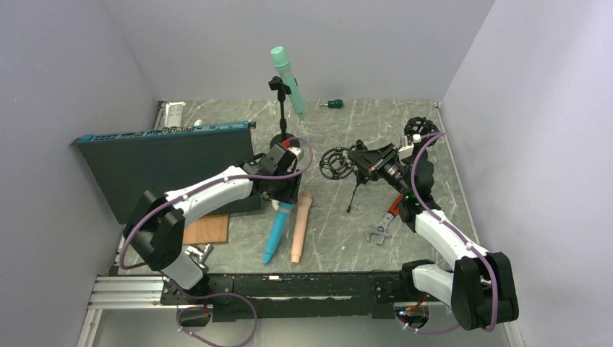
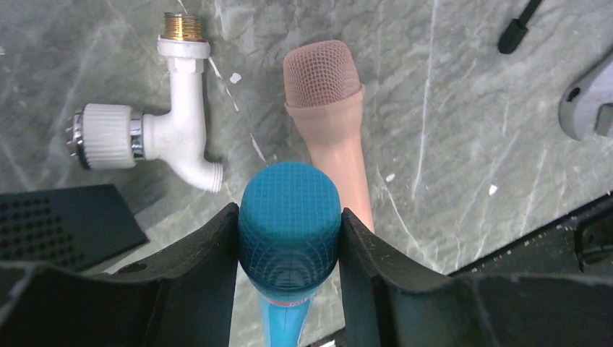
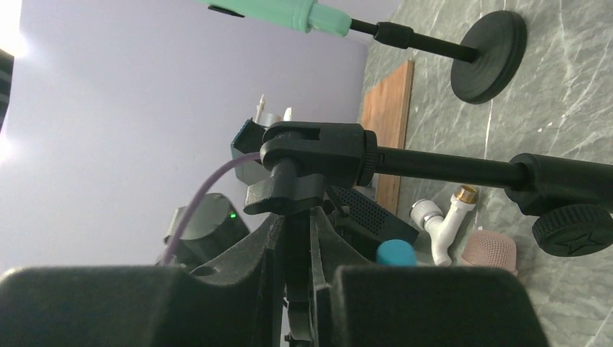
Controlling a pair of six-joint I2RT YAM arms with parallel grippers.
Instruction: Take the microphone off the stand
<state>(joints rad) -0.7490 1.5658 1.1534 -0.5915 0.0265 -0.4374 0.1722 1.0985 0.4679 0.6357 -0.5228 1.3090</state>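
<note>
A green microphone (image 1: 288,79) sits clipped in a tall black stand (image 1: 282,119) at the back centre; it also shows in the right wrist view (image 3: 289,11) above the stand's round base (image 3: 488,54). My left gripper (image 1: 283,194) is shut on the head of a blue microphone (image 2: 289,217), which it holds up off the table (image 1: 277,235). A tan microphone (image 1: 301,228) lies beside it. My right gripper (image 1: 377,165) is shut on the black tripod stand (image 3: 318,152) that carries an empty shock-mount ring (image 1: 334,163).
A dark blue panel (image 1: 166,163) stands at the left, with a wood board (image 1: 206,228) in front of it. A white plastic tap (image 2: 159,130) lies near the blue microphone. A wrench (image 1: 379,231) and a green-handled screwdriver (image 1: 334,103) lie on the table.
</note>
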